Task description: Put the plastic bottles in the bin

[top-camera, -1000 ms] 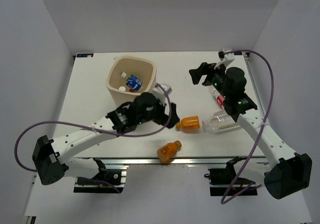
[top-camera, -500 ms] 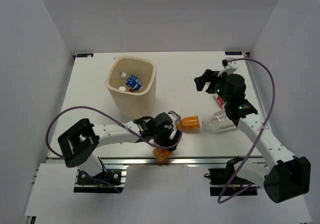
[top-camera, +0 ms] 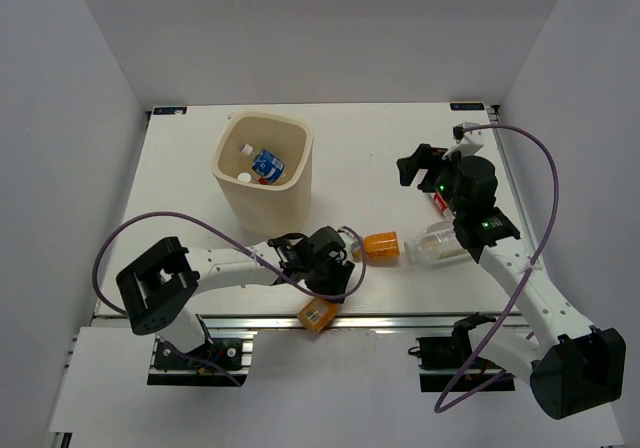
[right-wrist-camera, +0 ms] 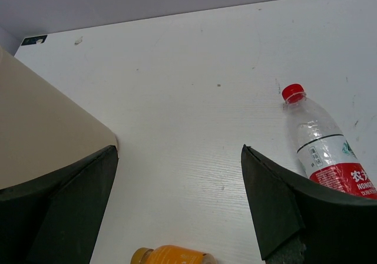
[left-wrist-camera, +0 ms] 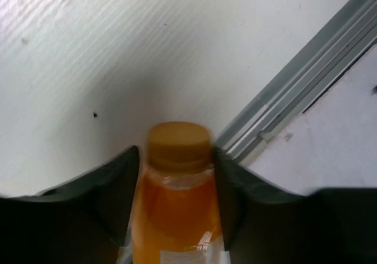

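White desk (top-camera: 180, 168): small clear blue-labelled plastic bottles (top-camera: 267, 164) lie inside the tall cream-beige bin (top-camera: 265, 206); right of the bin, left tool (top-camera: 323, 302) grasps one orange bottle (left-wrist-camera: 177, 199), three other bottles (top-camera: 440, 243) wait, right tool (top-camera: 415, 163) hangs released

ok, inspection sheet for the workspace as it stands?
surface: white table, a few dark specks
bin: upright, far left; blue-label bottle inside
bottles outside: near orange bottle at the front edge; mid orange bottle, clear bottle and red-label bottle lying on the table
clutter: nothing seen
grippers: left gripper closed on near orange bottle; right gripper open, empty
cables: purple cables loop off both arms
surroundings: white walls; rail along the front edge
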Available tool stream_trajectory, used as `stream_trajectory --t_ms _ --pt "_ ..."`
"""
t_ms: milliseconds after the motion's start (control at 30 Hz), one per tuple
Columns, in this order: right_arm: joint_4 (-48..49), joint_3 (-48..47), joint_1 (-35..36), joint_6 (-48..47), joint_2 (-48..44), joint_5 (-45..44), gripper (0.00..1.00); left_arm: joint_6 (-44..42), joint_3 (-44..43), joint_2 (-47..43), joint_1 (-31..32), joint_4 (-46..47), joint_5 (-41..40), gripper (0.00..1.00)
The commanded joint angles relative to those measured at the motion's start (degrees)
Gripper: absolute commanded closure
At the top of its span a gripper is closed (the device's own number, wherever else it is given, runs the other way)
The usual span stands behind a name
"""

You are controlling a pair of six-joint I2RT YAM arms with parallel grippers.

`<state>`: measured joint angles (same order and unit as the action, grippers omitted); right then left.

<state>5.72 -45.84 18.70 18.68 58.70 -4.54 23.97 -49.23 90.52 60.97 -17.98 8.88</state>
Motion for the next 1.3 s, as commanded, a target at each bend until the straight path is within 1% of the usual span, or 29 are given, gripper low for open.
stream_trajectory --t_ms 0,33,67,133,167,200,233,367,433,500,567,600,667,700,767,800,833,867,900,967,1000,1033,1067,1100,1133,1167,1200,1233,1267 --pt "1.31 0.75 -0.50 -0.04 -1.30 -1.97 0.11 2.40 0.28 -3.68 0.29 -3.37 -1.85 0.47" --pt "1.58 0.93 -0.51 -0.13 -1.57 -2.23 0.11 2.92 0.89 -3.95 0.29 -3.21 -2.38 0.57" --pt "1.58 1.02 -0.59 -0.13 -1.65 -2.49 0.11 3.54 0.98 -4.04 0.29 -3.12 -2.73 0.78" --pt "1.58 0.93 -0.68 -0.22 -1.83 -2.58 0.11 3.72 0.81 -4.39 0.29 -2.94 -2.47 0.81" --pt "1.49 0.93 -0.68 -0.31 -1.92 -2.58 0.11 3.72 0.02 -4.30 0.29 -3.46 -2.56 0.86" --pt "1.49 0.93 -0.77 -0.39 -2.09 -2.58 0.11 3.46 -0.51 -4.13 0.29 -4.43 -2.64 0.96" --pt "1.40 1.11 -0.86 -0.40 -2.36 -3.02 0.11 3.37 -0.95 -3.69 0.29 -5.13 -2.91 1.00" --pt "1.67 1.55 -0.94 -0.48 -2.97 -3.55 0.11 2.75 -4.89 -4.20 0.29 -7.59 -6.85 1.00" --pt "1.58 1.64 -1.03 -0.48 -3.15 -3.46 0.11 2.14 -7.09 -5.96 0.29 -8.39 -11.94 1.00" --pt "1.75 1.72 -1.12 -0.40 -3.50 -3.29 0.11 1.44 -10.52 -9.91 0.29 -6.03 -16.24 1.00" --pt "2.10 1.99 -1.30 -0.13 -3.59 -2.32 0.11 -1.28 -12.63 -13.94 0.29 -2.61 -17.49 1.00" --pt "2.37 1.99 -1.38 0.04 -3.59 -1.97 0.11 -2.42 -14.47 -15.10 0.29 1.50 -18.19 1.00" --pt "2.46 1.73 -1.56 -0.13 -3.50 -0.92 0.11 -5.85 -16.94 -16.77 0.29 4.69 -19.16 1.00" --pt "2.28 1.64 -1.65 -0.39 -3.50 -0.83 0.11 -6.90 -21.13 -16.69 0.29 4.62 -20.30 1.00" --pt "2.37 1.64 -2.00 -0.48 -3.68 -0.83 0.11 -10.60 -26.59 -15.99 0.20 2.52 -25.82 1.00" --pt "2.63 1.98 -2.09 -0.66 -3.94 -0.83 0.11 -11.65 -31.05 -15.64 0.11 2.60 -28.81 1.00" --pt "2.81 2.07 -2.17 -0.83 -3.94 -0.39 0.11 -14.79 -32.84 -15.64 0.11 3.12 -31.62 1.00" --pt "2.90 2.16 -2.26 -1.36 -3.85 0.14 0.11 -15.87 -34.25 -15.64 -0.50 4.60 -37.30 1.00" --pt "2.81 2.16 -2.35 -4.41 -3.85 3.45 0.11 -16.92 -37.22 -15.55 -1.20 4.97 -39.36 1.00" --pt "1.24 1.47 -2.35 -10.82 -3.42 11.52 0.11 -19.39 -39.00 -15.72 -4.00 7.50 -42.54 1.00" --pt "-0.51 0.07 -2.26 -13.81 -2.63 19.31 0.11 -20.44 -39.36 -15.99 -5.06 8.74 -43.16 1.00" --pt "-3.92 -0.56 -2.26 -18.02 -2.01 22.87 0.11 -22.45 -39.19 -16.60 -6.46 10.05 -43.60 1.00" --pt "-5.44 -1.08 -2.26 -21.02 -0.70 27.25 0.11 -22.65 -39.10 -16.69 -10.22 12.16 -45.43 1.00" --pt "-6.58 -1.35 -2.26 -23.57 -0.08 34.17 0.11 -22.73 -39.45 -16.52 -12.52 11.92 -44.75 1.00" --pt "-8.86 -1.53 -2.35 -27.08 0.54 36.50 0.11 -20.91 -40.49 -15.99 -15.50 11.22 -43.44 1.00" --pt "-10.10 -1.70 -2.35 -29.20 1.76 38.96 0.11 -19.93 -40.76 -15.55 -20.66 10.08 -40.47 1.00" --pt "-11.94 -2.05 -2.26 -31.66 2.55 43.16 0.11 -19.31 -40.68 -15.20 -22.54 10.07 -39.39 1.00" --pt "-15.70 -3.36 -2.18 -33.51 3.26 44.16 0.11 -19.31 -39.64 -14.42 -24.21 10.76 -39.38 1.00" --pt "-17.04 -3.81 -2.18 -36.14 4.40 45.39 0.11 -19.39 -39.28 -13.80 -26.41 11.90 -39.30 1.00"
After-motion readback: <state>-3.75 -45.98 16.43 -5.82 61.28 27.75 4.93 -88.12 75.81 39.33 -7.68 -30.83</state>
